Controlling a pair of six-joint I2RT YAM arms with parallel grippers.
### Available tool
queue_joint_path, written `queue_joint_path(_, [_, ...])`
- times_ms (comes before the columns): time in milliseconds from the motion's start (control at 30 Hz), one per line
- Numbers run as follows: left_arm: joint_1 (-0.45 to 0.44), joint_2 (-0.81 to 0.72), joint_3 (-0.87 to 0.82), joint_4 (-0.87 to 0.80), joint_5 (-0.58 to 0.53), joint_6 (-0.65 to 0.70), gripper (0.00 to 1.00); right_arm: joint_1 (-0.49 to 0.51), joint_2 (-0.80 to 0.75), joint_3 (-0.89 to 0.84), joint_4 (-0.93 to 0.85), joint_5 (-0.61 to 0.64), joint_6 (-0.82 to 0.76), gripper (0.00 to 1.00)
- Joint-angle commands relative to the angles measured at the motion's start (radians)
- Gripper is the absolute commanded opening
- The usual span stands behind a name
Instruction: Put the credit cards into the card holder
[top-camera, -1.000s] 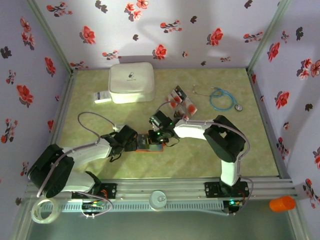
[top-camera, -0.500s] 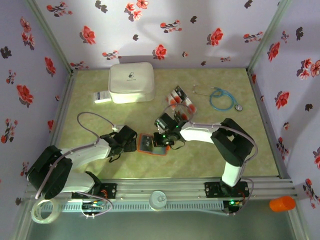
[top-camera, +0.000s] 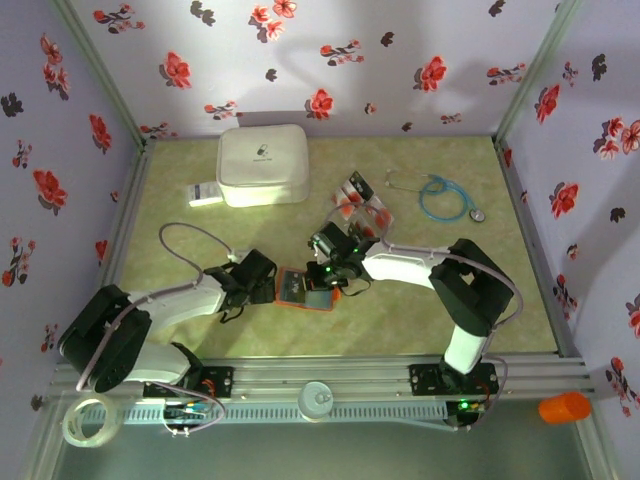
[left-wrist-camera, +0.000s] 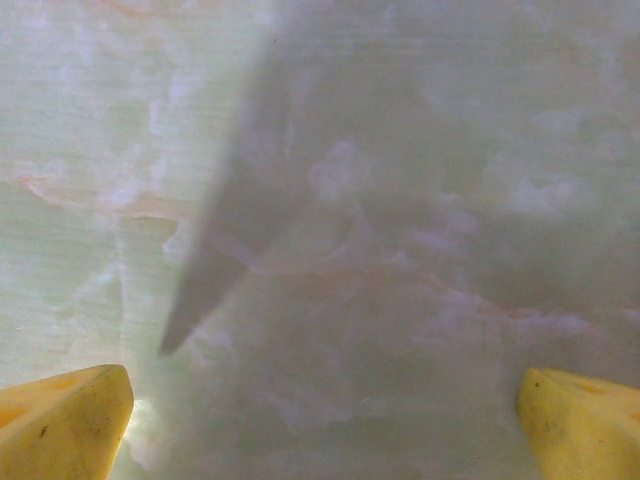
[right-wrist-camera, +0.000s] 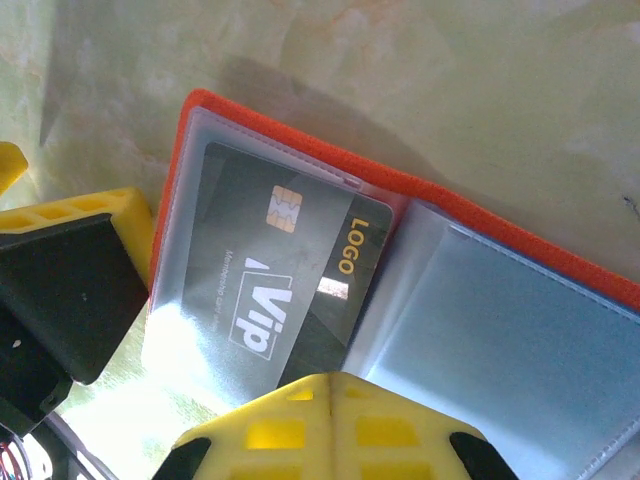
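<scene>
View from above of a pale green desk (top-camera: 200, 230) with flowered walls around it. Near the middle lies the card holder (top-camera: 303, 288), a small orange-red wallet spread open, its bluish-grey inside facing up.

The right arm (top-camera: 400, 263) reaches in from the holder's right side. The right jaws hang over the holder's right half, pressed together. In the right wrist view their two yellow fingertips (right-wrist-camera: 290, 430) meet along a seam just above the open holder. A dark card (right-wrist-camera: 280, 270) with a gold chip and the words "ViP" and "LOGO" sits in the holder's left clear pocket. The card's near edge is hidden behind the fingertips, so I cannot tell whether the jaws pinch it. The holder's right pocket shows plain bluish-grey lining.

The left arm (top-camera: 180, 298) reaches toward the holder from its left. The left jaws sit just beside the holder's left edge, spread wide. In the left wrist view their yellow tips stand far apart at the two bottom corners, with bare shadowed desk between them.

A small cluster of loose cards (top-camera: 358, 203), dark and white with red-orange patches, lies beyond the holder and a little to its right. A white case (top-camera: 262, 165) sits beyond the holder to its left, by the back wall, with a white label (top-camera: 205, 194) further left. A stethoscope (top-camera: 440, 197) lies beyond the holder, well to its right.
</scene>
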Motion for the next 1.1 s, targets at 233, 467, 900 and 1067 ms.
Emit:
queue_joint_path(233, [-0.009,0.033,0.019,0.02,0.007,0.016,1.0,0.004,0.086,0.041,0.048,-0.029,0.022,0.0])
queue_joint_path(467, [-0.012,0.033,0.008,0.027,0.009,0.015,1.0,0.013,0.111,0.073,0.067,-0.047,0.038,0.0])
queue_joint_path(900, [-0.029,-0.021,-0.02,0.01,0.009,-0.014,1.0,0.008,0.0,0.017,0.022,0.016,0.026,0.0])
queue_joint_path(1067, [-0.035,-0.067,-0.028,-0.007,0.007,-0.028,1.0,-0.001,-0.026,-0.025,0.05,0.026,0.05,0.0])
